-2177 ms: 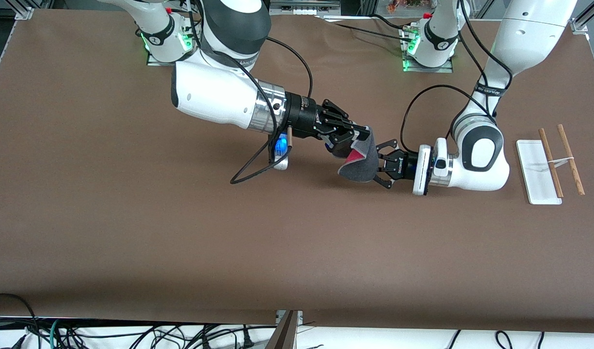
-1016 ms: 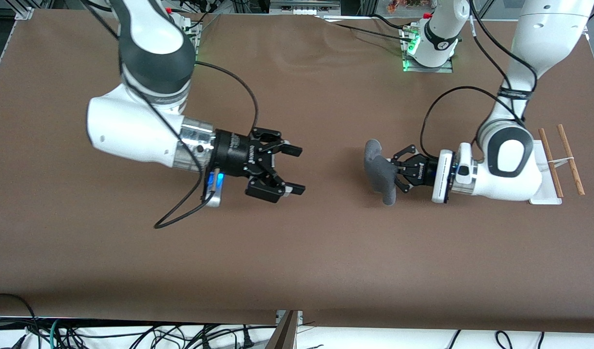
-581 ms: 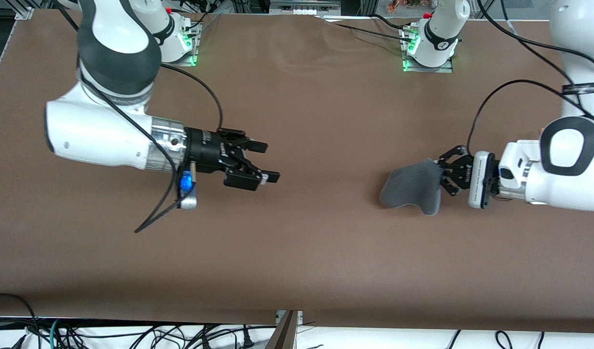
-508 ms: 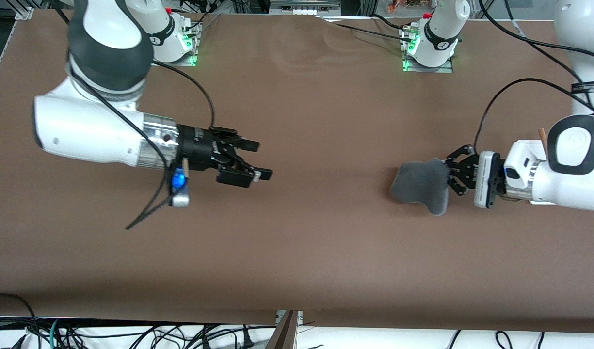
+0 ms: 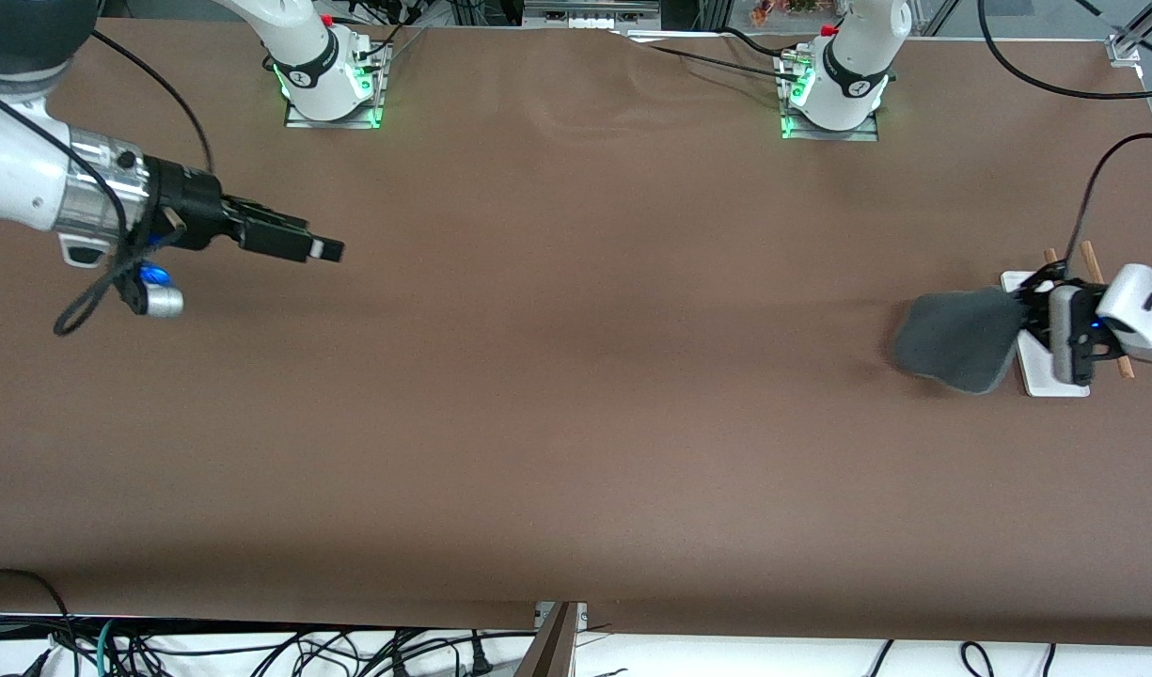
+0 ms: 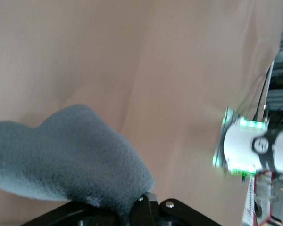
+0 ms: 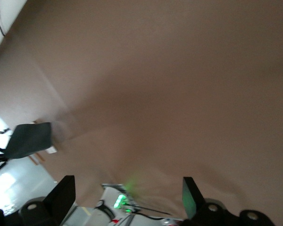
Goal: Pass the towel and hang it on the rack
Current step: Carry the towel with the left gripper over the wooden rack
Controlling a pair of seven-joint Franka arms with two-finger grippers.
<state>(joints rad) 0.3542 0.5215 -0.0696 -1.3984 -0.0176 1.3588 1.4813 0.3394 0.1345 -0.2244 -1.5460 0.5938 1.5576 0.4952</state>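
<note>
The towel (image 5: 956,338) shows its dark grey side and hangs from my left gripper (image 5: 1025,315), which is shut on one edge of it. It is held over the table right beside the rack. In the left wrist view the towel (image 6: 70,155) covers the left gripper (image 6: 132,213). The rack's white base (image 5: 1046,378) and the tips of its wooden rods (image 5: 1090,252) show around the left gripper; the remainder is hidden by the wrist. My right gripper (image 5: 323,249) is open and empty over the table at the right arm's end (image 7: 127,197).
The brown table (image 5: 576,376) holds nothing else. Both arm bases with green lights (image 5: 331,80) (image 5: 829,89) stand along the table's edge farthest from the front camera. Loose cables (image 5: 96,301) hang from the right wrist.
My left gripper has carried the towel from mid-table to the rack. My right gripper has drawn back, open and empty, to the right arm's end of the table.
</note>
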